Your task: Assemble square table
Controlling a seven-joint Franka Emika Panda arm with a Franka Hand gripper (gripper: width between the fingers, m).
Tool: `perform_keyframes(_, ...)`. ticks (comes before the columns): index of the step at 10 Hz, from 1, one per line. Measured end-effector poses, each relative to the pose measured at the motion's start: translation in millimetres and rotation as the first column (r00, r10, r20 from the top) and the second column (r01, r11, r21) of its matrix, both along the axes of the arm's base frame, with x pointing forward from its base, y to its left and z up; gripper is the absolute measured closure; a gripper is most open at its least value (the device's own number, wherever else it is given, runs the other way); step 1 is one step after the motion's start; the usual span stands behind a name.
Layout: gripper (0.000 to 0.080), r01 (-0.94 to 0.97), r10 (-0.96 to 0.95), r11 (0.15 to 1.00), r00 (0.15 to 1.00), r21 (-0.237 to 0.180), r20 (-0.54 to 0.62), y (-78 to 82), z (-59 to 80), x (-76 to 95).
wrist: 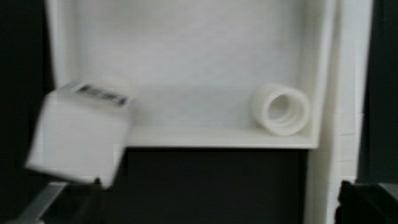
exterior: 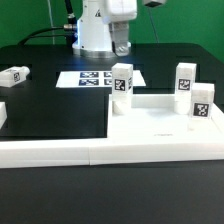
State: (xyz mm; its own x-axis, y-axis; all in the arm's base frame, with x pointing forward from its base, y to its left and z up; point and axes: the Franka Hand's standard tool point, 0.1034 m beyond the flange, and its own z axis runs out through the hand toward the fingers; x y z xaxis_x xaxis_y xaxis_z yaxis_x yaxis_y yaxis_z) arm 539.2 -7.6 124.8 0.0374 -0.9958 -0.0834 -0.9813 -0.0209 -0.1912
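The large flat white plastic square tabletop slab [exterior: 165, 128] is seen lying flat on the black table [exterior: 50, 115], tucked against the long white border bars [exterior: 100, 152] at the exterior view's right, with three short white tagged legs [exterior: 122, 84] stood upright on it and a fourth one [exterior: 14, 75] left lying off at the exterior view's left. The marker board [exterior: 92, 79] is spotted flat near the robot base. The two-finger gripper [exterior: 120, 46] is held wide open with nothing gripped, and in the wrist view one leg [wrist: 80, 135] and a round corner socket [wrist: 279, 108] can be made out.
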Motion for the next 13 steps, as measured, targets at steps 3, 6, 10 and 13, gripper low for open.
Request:
perform_keyframes(3,0.0151,-0.113,0.113,0.993,0.994,-0.028,0.005,-35.7,2.2,-31.4)
perform_keyframes(6,0.0151,-0.236,0.237,0.97,0.972,-0.054,0.01,-31.1,1.7,-28.7)
perform_keyframes(10,0.0151,-0.649,0.653,0.748,0.757,-0.136,-0.023,-86.1,-16.9,-75.7)
perform_keyframes(13,0.0151,-0.801,0.8,0.577,0.594,-0.16,-0.084,-145.4,-34.0,-114.7)
